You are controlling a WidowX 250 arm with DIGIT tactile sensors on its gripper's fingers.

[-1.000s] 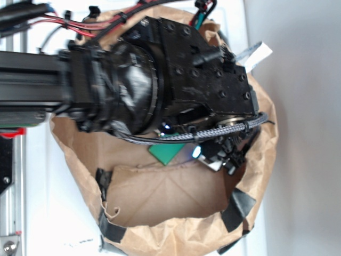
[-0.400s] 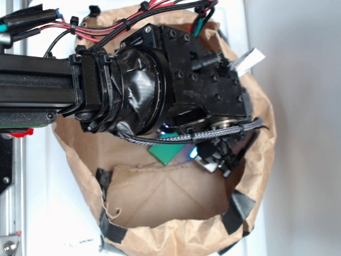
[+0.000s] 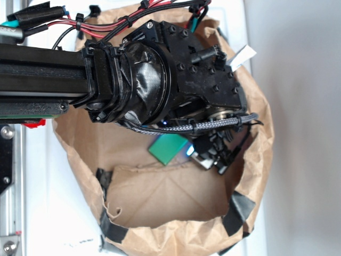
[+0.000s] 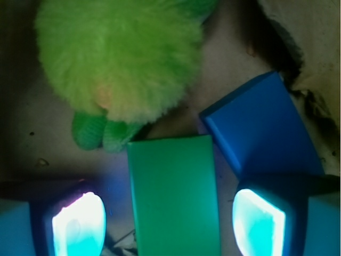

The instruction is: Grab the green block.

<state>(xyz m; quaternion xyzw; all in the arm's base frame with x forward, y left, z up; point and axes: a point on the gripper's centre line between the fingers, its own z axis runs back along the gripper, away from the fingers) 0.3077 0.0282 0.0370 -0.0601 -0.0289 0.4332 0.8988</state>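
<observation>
White desk (image 3: 53, 213) carries a brown paper bag (image 3: 160, 234), mouth up; arm reaches down into it. Green block (image 4: 173, 194) lies flat on the bag floor: smooth, plain medium green, rectangular, sharp edges. In wrist view its long axis runs top to bottom, short end toward the plush toy (image 4: 120, 58), near end cut off by the frame. Pincer (image 4: 169, 220) open, one glowing finger either side of the block, no contact visible. Blue block (image 4: 261, 125) just right of it, tilted, touching or nearly. Exterior view shows most of the green block beside the gripper.
</observation>
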